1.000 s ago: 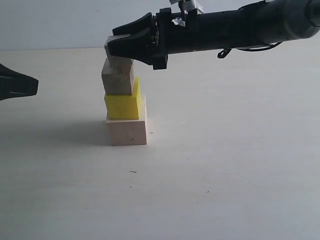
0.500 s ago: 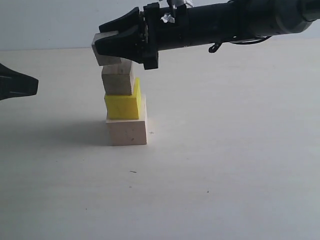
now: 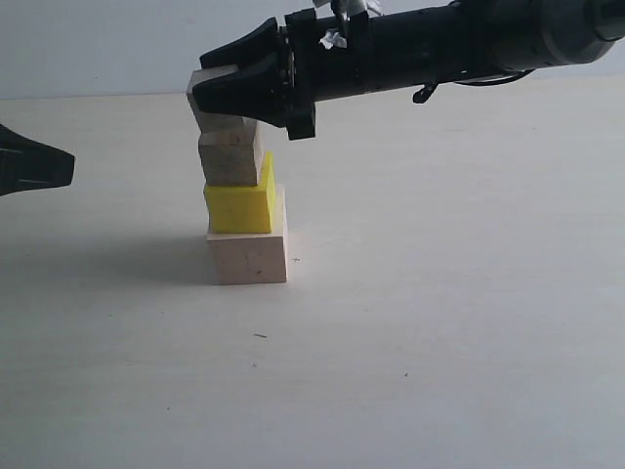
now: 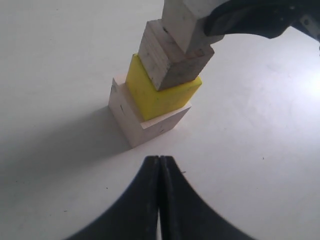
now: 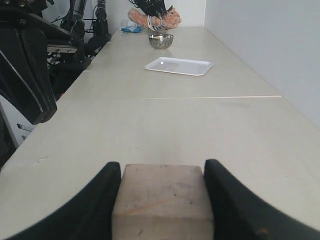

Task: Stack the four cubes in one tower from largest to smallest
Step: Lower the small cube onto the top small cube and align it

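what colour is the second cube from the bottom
Yellow cube, clearest in the left wrist view.

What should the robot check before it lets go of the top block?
1. Grip: the right gripper holds the top cube: ok.
2. The top cube is centred over the small wood cube: not ok, it overhangs one side and looks tilted.
3. The top cube rests flat on it: cannot tell, the gripper hides the contact.
4. The yellow cube and the large cube are stacked upright: ok.
5. The left gripper is clear of the cubes: ok, shut and apart.
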`<state>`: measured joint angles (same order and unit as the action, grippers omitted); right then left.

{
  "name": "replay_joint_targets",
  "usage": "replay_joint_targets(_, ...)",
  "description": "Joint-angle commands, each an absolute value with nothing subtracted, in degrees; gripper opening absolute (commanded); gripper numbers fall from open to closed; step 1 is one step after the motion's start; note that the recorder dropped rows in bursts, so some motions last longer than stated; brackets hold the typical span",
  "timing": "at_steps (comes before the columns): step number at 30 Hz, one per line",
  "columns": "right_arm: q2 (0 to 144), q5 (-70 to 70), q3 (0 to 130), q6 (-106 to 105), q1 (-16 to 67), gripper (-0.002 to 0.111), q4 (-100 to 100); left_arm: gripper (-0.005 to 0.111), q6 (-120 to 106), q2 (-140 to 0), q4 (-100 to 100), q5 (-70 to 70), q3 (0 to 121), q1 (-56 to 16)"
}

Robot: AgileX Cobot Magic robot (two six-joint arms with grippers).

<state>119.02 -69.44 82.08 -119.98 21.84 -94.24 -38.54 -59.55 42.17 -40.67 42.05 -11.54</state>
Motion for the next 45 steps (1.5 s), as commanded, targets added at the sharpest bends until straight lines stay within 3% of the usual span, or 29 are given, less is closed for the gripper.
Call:
replay_joint_targets(1, 118.77, -69.96, 82.70, -120.74, 21.51, 0.000, -95.83, 0.000, -38.75, -59.64, 42.14, -40.84, 42.02, -11.35)
replay_joint_targets(45, 120.83, -69.96, 82.73, -120.74, 20.93, 0.000, -93.79, 0.000, -38.75, -59.64, 42.14, -40.96, 42.02, -11.35)
